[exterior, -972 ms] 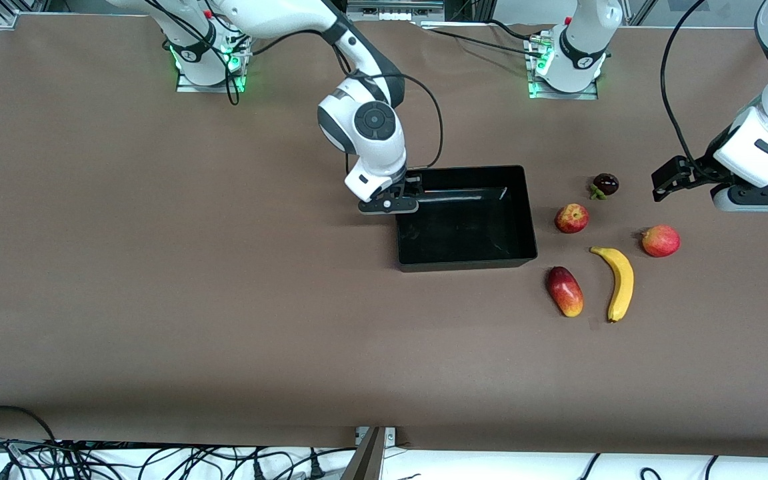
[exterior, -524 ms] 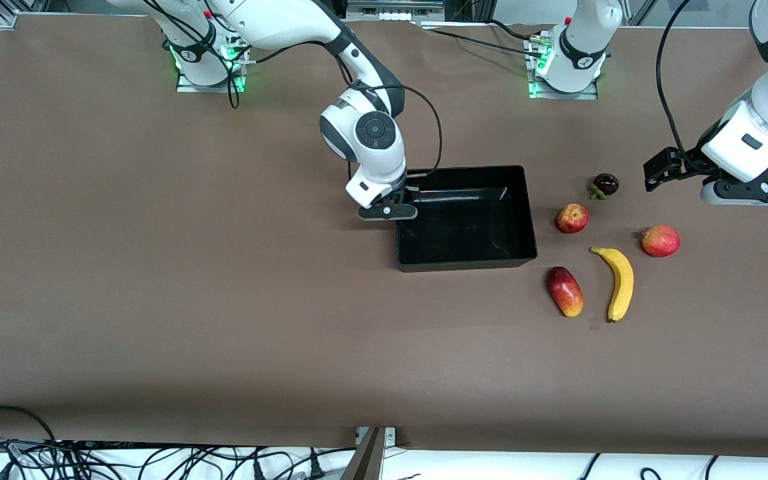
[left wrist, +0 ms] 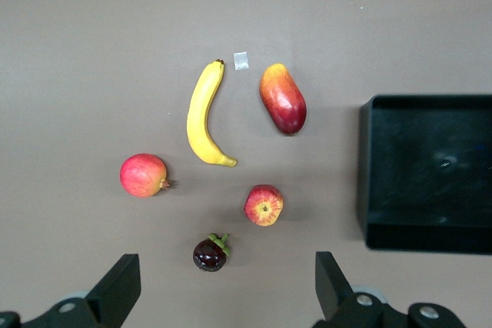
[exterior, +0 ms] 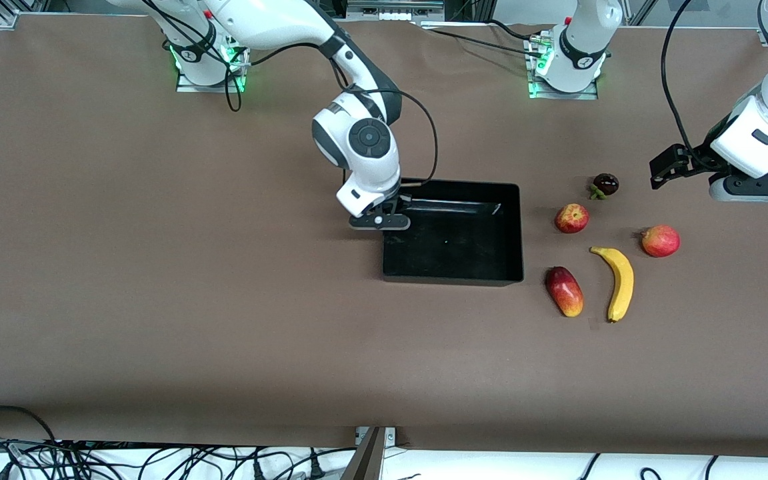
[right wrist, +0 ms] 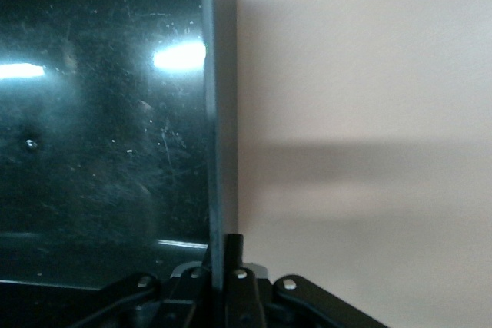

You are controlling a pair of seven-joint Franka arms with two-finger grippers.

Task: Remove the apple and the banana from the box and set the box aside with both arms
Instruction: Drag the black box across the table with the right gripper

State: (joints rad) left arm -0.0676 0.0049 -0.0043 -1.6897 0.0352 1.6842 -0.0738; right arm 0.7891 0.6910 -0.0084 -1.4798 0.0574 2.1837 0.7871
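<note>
At the box's (exterior: 484, 277) wall, right gripper (right wrist: 223, 266) jaws clamp, tips hidden; left gripper (left wrist: 223, 289) spread over table.

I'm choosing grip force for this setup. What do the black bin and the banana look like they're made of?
The black bin looks like hard glossy plastic: the right wrist view shows bright glare and fine scratches on its floor, and a thin stiff wall where the right gripper is shut on it. The banana has an even, smooth yellow skin with a soft sheen; real or imitation cannot be told.
</note>
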